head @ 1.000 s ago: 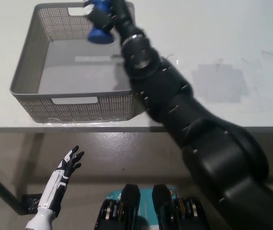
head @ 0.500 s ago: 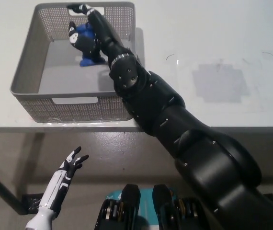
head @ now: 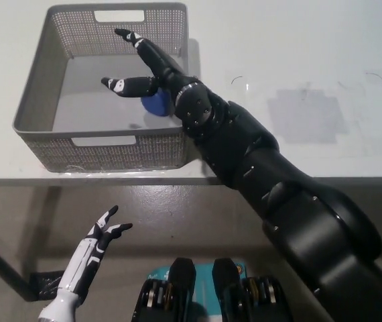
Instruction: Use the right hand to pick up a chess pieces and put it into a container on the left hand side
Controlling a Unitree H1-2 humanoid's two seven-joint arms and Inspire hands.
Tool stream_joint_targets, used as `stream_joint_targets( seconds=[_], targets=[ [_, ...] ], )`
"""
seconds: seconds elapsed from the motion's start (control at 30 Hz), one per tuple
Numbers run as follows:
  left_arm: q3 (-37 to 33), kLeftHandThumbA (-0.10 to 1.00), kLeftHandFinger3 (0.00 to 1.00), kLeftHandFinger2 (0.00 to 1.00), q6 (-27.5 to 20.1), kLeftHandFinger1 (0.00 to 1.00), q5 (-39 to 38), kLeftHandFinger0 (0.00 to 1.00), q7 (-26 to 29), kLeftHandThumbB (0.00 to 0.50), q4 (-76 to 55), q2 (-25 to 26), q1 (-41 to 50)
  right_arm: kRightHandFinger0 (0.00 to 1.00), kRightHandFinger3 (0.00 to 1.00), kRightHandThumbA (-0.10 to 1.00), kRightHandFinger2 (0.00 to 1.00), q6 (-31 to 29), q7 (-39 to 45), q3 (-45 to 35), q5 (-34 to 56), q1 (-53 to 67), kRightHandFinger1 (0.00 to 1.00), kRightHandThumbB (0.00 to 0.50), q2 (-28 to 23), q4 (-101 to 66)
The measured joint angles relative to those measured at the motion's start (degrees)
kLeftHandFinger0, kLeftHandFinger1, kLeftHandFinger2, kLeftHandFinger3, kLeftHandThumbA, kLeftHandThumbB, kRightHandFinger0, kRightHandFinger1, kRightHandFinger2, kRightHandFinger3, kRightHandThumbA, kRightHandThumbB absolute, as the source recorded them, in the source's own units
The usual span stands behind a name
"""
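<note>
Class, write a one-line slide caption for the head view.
Open black right hand over the grey mesh basket, blue chess piece lying inside; white left hand idle below the table.

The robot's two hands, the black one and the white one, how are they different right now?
The black right hand reaches out over the grey mesh basket on the white table, just above the blue chess piece; the white left hand hangs low, below the table edge. The right hand is working; the left hand rests. Both are open, fingers spread, holding nothing.

Chess piece (head: 155,104) in basket (head: 37,94), on table (head: 298,54) left.
</note>
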Motion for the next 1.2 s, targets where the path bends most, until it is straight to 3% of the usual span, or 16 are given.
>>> stream_joint_targets(
  seconds=[0.1,0.27,0.43,0.57,0.63,0.8,0.87,0.93,1.03,1.1,1.2],
  targets=[
    [-0.2,1.00,1.00,0.77,-0.1,0.87,0.1,0.89,0.0,0.205,0.0,0.2,-0.2,1.00,1.00,0.91,1.00,0.4,0.5,0.1,-0.6,0.0,1.00,0.324,-0.5,-0.1],
    [-0.3,1.00,1.00,0.81,-0.1,0.88,0.2,0.91,0.0,0.206,0.0,0.4,-0.2,1.00,1.00,1.00,1.00,0.3,1.2,-0.8,-0.5,0.0,1.00,0.354,-1.8,-1.0],
    [-0.4,1.00,1.00,0.99,0.0,0.97,0.0,0.96,-0.1,0.162,0.0,0.9,-0.2,1.00,1.00,1.00,1.00,0.0,1.4,-3.3,-0.2,0.0,1.00,0.346,-4.3,-6.0],
    [-0.4,1.00,1.00,1.00,0.1,1.00,-0.2,1.00,-0.5,0.150,0.0,1.0,-0.2,1.00,1.00,1.00,1.00,0.3,2.0,-5.0,0.1,1.2,1.00,0.362,-7.4,-16.2],
    [-0.4,1.00,1.00,1.00,0.3,1.00,-0.2,1.00,-0.5,0.130,0.0,1.0,-0.2,1.00,1.00,1.00,1.00,0.7,2.2,-5.4,0.1,2.8,1.00,0.325,-8.4,-20.8],
    [-0.4,1.00,1.00,1.00,0.4,1.00,-0.2,1.00,-0.6,0.157,0.0,1.0,-0.2,1.00,1.00,1.00,1.00,1.8,2.9,-6.5,0.2,8.8,1.00,0.325,-10.2,-31.2],
    [-0.4,1.00,1.00,1.00,0.4,1.00,-0.2,1.00,-0.6,0.162,0.0,1.0,-0.2,1.00,1.00,1.00,1.00,2.5,3.1,-6.9,0.3,12.2,1.00,0.289,-11.0,-35.7],
    [-0.4,1.00,1.00,1.00,0.5,1.00,-0.2,1.00,-0.6,0.166,0.0,1.0,-0.2,1.00,1.00,1.00,1.00,3.1,3.2,-7.3,0.4,15.1,1.00,0.285,-11.7,-39.5],
    [-0.4,1.00,1.00,1.00,0.5,1.00,-0.2,1.00,-0.6,0.190,0.0,0.9,-0.1,1.00,1.00,1.00,1.00,3.7,3.4,-8.4,0.6,20.2,1.00,0.282,-12.9,-45.3],
    [-0.4,1.00,1.00,1.00,0.5,1.00,-0.2,1.00,-0.6,0.225,0.0,0.9,-0.1,1.00,1.00,1.00,1.00,4.2,3.5,-9.2,0.8,23.7,1.00,0.254,-13.8,-49.1],
    [-0.4,1.00,1.00,1.00,0.6,1.00,-0.2,1.00,-0.6,0.228,0.0,0.9,-0.1,1.00,1.00,1.00,1.00,4.7,3.5,-10.3,1.1,29.9,1.00,0.270,-15.1,-55.3]
  ],
)
